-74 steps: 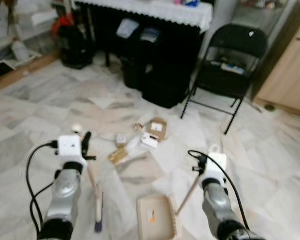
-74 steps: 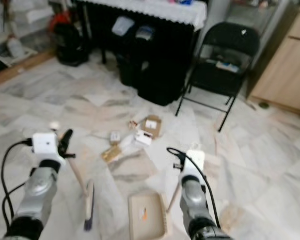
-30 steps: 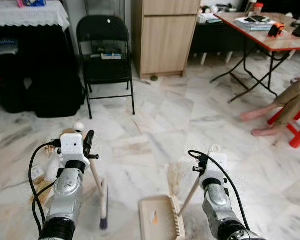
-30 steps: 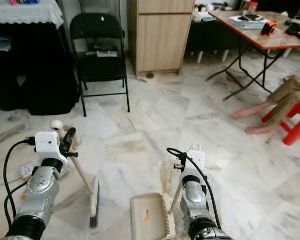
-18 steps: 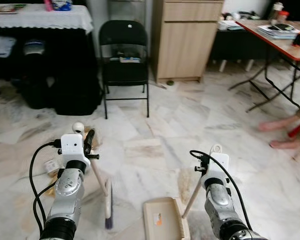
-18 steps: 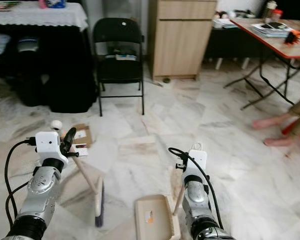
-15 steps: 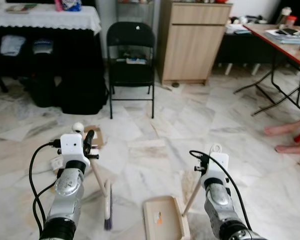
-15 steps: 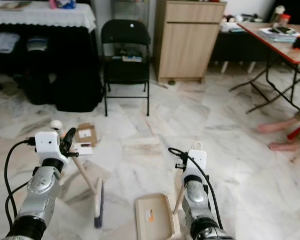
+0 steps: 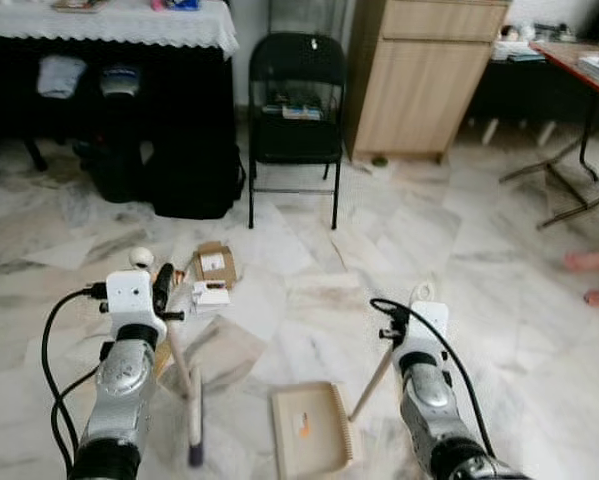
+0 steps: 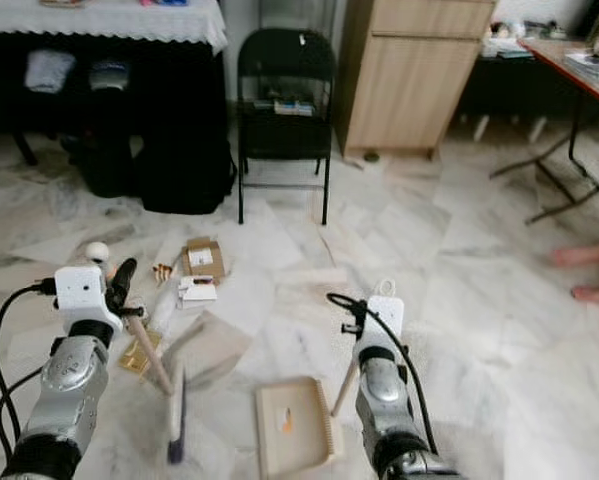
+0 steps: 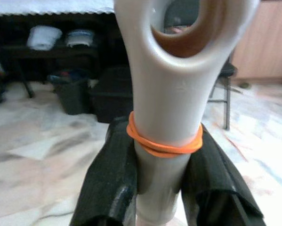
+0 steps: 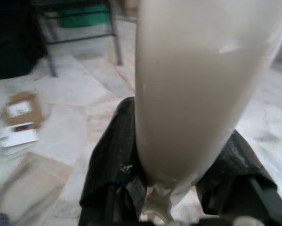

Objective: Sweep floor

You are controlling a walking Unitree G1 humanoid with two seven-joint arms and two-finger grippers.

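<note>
My left gripper [image 9: 164, 292] is shut on the cream handle [image 11: 164, 117] of a hand brush, just below an orange rubber band [image 11: 163, 144]. The brush head [image 9: 193, 425] hangs close to the marble floor. My right gripper [image 9: 395, 336] is shut on the pale handle [image 12: 197, 94] of a beige dustpan [image 9: 309, 428], which lies flat on the floor between my arms. Litter lies ahead on the left: a small cardboard box [image 9: 214, 262], a white box [image 9: 211, 296] and a gold-brown packet.
A black folding chair [image 9: 297, 100] stands ahead, with a wooden cabinet [image 9: 429, 80] to its right. A black-draped table [image 9: 109, 22] with dark bins [image 9: 119, 120] under it is at the left. A person's foot [image 9: 589, 262] rests at the right edge.
The camera has swung left, so the litter has come back into view and the person's legs have slid to the right edge. Both grips are unchanged.
</note>
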